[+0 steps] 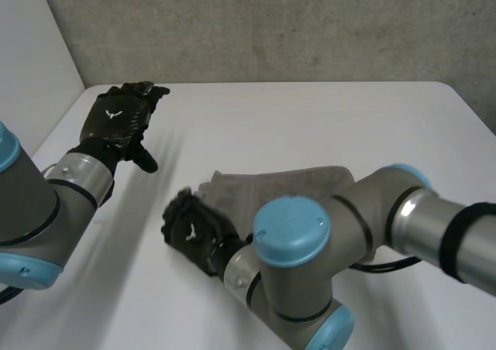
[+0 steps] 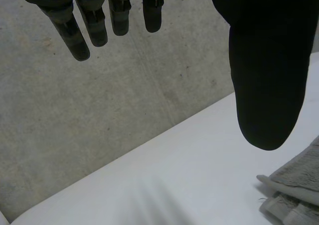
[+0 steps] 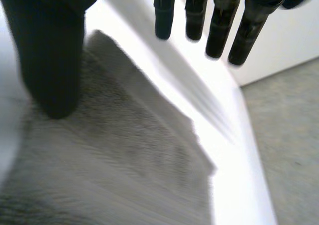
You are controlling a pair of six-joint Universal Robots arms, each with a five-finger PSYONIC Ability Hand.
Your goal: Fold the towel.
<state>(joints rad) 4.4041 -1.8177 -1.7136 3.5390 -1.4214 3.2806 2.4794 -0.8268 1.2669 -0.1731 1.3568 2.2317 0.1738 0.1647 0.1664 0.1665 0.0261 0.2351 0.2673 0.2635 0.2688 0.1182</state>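
A grey towel (image 1: 294, 183) lies folded near the middle of the white table (image 1: 310, 110), partly hidden by my right arm. My right hand (image 1: 194, 226) hovers at the towel's left end, open, with nothing in it. In the right wrist view the towel (image 3: 124, 170) spreads under the palm, and the straight fingers (image 3: 219, 31) and thumb stand apart above it. My left hand (image 1: 120, 121) is raised over the table's far left part, well away from the towel, open and empty. The left wrist view has a corner of the towel (image 2: 294, 190) beyond the thumb (image 2: 266, 60).
A grey concrete wall (image 1: 271, 25) runs behind the table's far edge, and a white panel (image 1: 31, 48) stands at the left. In the right wrist view the table's edge meets the grey wall (image 3: 289, 135) past the fingertips.
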